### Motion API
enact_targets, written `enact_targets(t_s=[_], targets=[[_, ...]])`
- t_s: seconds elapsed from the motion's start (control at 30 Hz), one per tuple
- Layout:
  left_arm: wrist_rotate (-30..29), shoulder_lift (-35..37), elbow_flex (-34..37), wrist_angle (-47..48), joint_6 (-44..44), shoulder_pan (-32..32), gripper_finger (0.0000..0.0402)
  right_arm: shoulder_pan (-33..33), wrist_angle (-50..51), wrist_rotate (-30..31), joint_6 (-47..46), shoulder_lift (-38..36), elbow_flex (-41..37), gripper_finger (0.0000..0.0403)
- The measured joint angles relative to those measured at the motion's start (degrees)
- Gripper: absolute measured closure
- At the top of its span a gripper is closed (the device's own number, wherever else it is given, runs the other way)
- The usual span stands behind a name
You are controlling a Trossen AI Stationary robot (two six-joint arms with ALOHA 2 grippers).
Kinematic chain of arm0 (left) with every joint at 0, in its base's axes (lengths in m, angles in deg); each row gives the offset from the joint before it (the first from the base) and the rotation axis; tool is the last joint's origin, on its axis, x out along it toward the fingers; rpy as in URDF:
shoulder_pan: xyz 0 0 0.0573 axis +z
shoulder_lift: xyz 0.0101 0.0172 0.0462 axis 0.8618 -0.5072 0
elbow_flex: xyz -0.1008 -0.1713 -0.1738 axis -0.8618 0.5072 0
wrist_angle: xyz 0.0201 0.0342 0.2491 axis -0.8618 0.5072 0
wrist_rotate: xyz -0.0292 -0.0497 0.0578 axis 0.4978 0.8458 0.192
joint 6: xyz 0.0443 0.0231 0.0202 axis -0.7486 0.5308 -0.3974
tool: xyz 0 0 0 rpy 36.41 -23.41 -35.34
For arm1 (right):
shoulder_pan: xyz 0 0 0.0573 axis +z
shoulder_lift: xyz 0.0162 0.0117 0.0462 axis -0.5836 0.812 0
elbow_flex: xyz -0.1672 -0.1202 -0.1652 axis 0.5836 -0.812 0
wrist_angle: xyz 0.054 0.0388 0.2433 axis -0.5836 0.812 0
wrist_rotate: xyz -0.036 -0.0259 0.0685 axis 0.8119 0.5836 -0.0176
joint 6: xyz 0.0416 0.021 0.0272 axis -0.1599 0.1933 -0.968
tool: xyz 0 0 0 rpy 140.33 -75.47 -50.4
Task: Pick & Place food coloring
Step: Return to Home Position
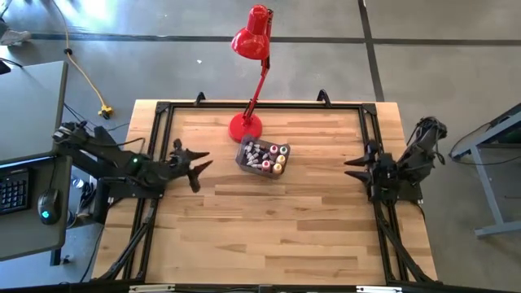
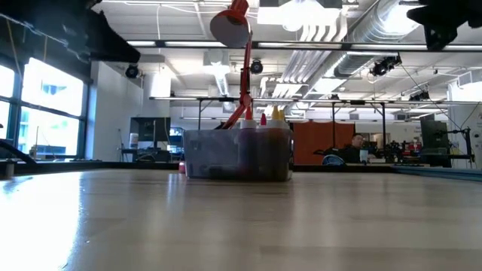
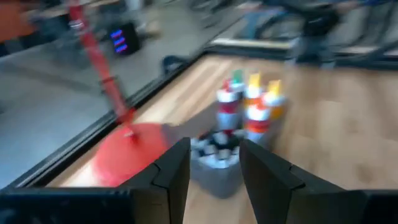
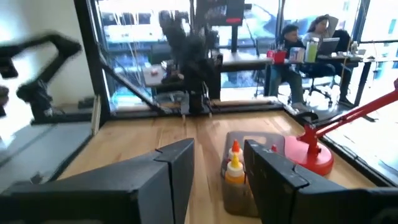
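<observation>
Near the back middle of the wooden table [image 1: 269,228], just in front of the red desk lamp's base [image 1: 245,127], stands the grey tub [image 1: 241,155], and the food coloring bottles [image 1: 269,156] are gathered upright inside it, their white, red, green and yellow caps poking above the rim. No bottle shows on the bare boards around the tub, so the collecting looks finished, which would explain why neither arm is reaching. The left gripper [image 1: 205,159] hangs over the left part of the table, pointed toward the tub but well apart from it; its fingers stand spread with nothing between them, and the left wrist view looks past them straight at the packed tub. The right gripper [image 1: 348,168] sits at the right edge of the table, facing inward, its fingers likewise parted and empty, with the tub and lamp well ahead of it. Both arms seem placed to rest clear of the work area, judging by the empty hands and the filled tub.
</observation>
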Motion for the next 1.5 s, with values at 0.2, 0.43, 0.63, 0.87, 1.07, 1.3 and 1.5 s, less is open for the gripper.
enact_targets(t_s=[0.2,0.43,0.63,0.87,1.07,1.3,1.5], targets=[[13.6,12.7,14.2,-21.6,-16.6,0.0,0.0266,0.0,-0.4,-0.3,4.5,-6.9,-2.2,0.0269],[11.3,26.3,23.4,-28.0,-21.9,0.0,0.0266,0.0,0.0,2.2,8.0,-6.5,-3.0,0.0269],[12.5,33.1,23.4,-20.0,-20.8,0.0,0.0266,0.0,-0.2,1.5,8.0,-5.9,-4.4,0.0269],[13.0,33.4,23.5,-14.8,-18.6,0.0,0.0266,0.0,0.5,1.1,6.5,-5.7,-4.9,0.0269],[13.1,33.2,23.5,-15.2,-18.1,0.0,0.0266,0.0,0.3,1.1,6.5,-5.7,-4.9,0.0269],[13.1,33.2,23.6,-15.2,-18.0,0.0,0.0266,0.0,0.3,1.1,6.5,-5.7,-4.9,0.0269],[13.0,33.2,23.6,-15.3,-18.0,0.0,0.0266,0.0,0.3,1.1,6.5,-5.7,-4.9,0.0269]])
